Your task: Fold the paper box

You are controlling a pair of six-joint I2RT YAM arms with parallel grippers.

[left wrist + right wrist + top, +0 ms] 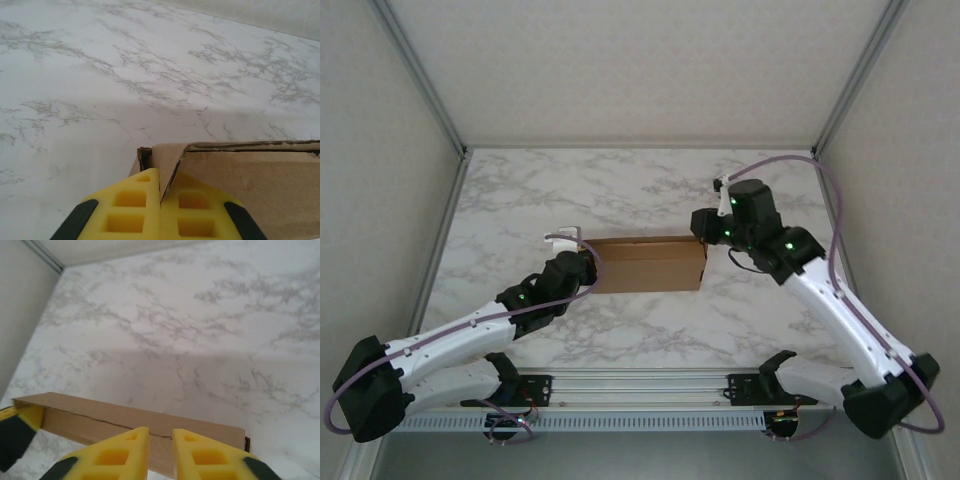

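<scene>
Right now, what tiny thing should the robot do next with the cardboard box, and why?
Probably ease the right gripper down onto the right end of the paper box to press its top shut. The left gripper pinches the left corner flap, steadying the box. The right fingers stand slightly apart, grip unclear, above a thin dark seam that looks not fully closed.

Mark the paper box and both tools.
paper box (645,263), top view, middle of its top face.
left tool (160,175), left wrist view, between its fingertips.
right tool (161,434), right wrist view, between its fingertips.
</scene>
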